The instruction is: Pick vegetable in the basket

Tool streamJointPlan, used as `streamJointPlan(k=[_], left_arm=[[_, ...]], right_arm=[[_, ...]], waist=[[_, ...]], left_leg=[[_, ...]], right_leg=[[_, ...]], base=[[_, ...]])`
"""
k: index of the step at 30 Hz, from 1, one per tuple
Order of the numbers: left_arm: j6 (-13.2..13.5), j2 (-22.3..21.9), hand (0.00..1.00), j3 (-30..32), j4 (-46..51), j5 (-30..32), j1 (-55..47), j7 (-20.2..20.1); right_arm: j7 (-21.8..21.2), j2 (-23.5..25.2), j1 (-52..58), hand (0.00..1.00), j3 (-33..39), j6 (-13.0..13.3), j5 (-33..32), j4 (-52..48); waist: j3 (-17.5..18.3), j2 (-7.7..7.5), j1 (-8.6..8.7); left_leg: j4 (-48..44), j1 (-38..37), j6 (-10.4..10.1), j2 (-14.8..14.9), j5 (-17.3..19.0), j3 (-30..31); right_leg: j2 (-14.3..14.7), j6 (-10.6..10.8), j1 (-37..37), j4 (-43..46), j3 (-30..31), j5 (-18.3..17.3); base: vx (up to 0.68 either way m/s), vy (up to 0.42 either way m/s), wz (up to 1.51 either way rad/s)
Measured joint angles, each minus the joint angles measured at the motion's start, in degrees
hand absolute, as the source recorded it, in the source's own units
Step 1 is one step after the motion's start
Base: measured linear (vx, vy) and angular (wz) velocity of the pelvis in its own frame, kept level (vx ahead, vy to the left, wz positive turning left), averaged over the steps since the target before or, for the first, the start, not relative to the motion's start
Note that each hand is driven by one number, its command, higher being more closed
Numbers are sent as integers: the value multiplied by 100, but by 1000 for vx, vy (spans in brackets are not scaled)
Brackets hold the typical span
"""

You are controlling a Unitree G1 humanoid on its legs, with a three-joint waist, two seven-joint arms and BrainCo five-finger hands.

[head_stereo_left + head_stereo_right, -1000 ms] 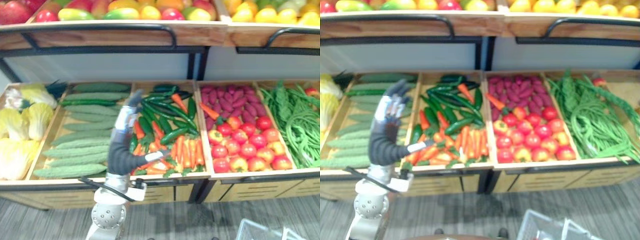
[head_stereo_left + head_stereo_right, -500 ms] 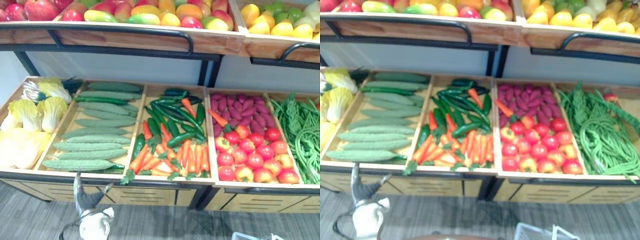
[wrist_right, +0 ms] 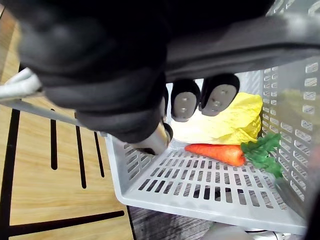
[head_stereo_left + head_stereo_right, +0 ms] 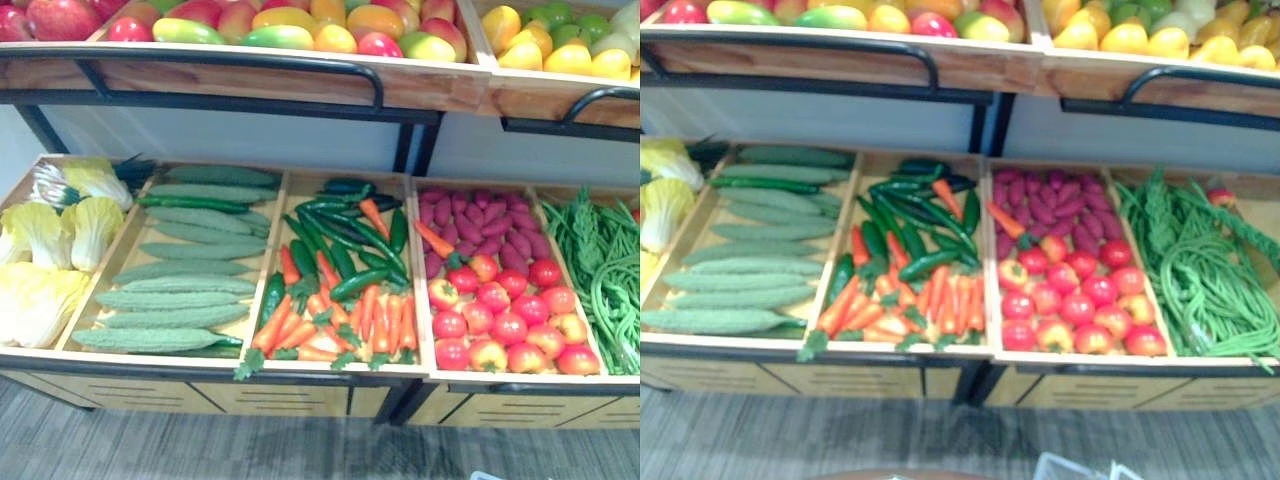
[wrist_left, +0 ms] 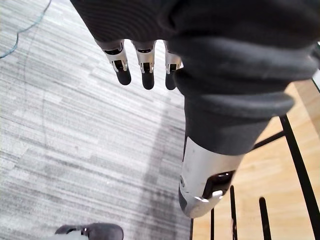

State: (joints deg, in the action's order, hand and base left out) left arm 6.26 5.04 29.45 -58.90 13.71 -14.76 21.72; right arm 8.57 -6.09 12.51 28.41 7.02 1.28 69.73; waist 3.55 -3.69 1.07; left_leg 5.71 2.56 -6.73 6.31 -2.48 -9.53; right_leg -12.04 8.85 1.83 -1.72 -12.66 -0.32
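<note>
1. Our right hand (image 3: 186, 100) has its fingers curled round the grey handle (image 3: 250, 42) of the basket (image 3: 200, 190), which hangs just beside the front of the wooden stand (image 3: 45, 165).
2. A carrot (image 3: 215, 151) lies on the basket's bottom, right against a yellow cabbage (image 3: 225, 125).
3. Our left hand (image 5: 147, 65) hangs beside the front of the stand, above the grey floor (image 5: 75, 135), fingers straight and holding nothing.
</note>
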Motion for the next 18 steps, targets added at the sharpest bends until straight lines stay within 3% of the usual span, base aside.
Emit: streamJointPlan(k=[6, 13, 15, 16, 18], left_arm=[[0, 18, 0, -582, -227, -9, 259, -808], [46, 15, 0, -1112, -277, -8, 226, -1170], [60, 22, 0, -1148, -277, -9, 245, -1204], [72, 24, 0, -1273, -276, -12, 314, -1226], [97, 55, 0, -1402, -279, -19, 368, -1258]], right_arm=[[-50, -102, -119, 100, -13, -57, 63, 70], [-171, -171, -125, 100, -22, -74, 89, 71], [-170, -177, -185, 100, -6, -68, 84, 64], [-199, -192, -218, 100, 50, -47, 32, 31], [-247, -191, -208, 100, 119, -43, -9, -74]], waist=[[4, 88, 44], [-22, 101, 44], [-200, 80, 60], [-363, 75, 85], [-443, 179, 129]], left_leg=[[-15, -119, -16, 10, 64, -155], [-32, -346, -57, 34, 204, -424], [-647, -276, -54, 70, 593, -436], [-1558, -48, -7, 181, 1084, -400], [-2439, 230, 5, 353, 1554, -423]], right_leg=[[15, 25, 0, -1, 162, 15], [36, -19, -7, 58, 436, -30], [-10, -21, 2, 401, 554, -223], [-27, -14, 107, 848, 676, -461], [24, 54, 274, 1273, 858, -603]], base=[[26, -11, -14], [-7, -9, -20], [3, 13, -30], [-32, 19, -31], [-41, 45, -35]])
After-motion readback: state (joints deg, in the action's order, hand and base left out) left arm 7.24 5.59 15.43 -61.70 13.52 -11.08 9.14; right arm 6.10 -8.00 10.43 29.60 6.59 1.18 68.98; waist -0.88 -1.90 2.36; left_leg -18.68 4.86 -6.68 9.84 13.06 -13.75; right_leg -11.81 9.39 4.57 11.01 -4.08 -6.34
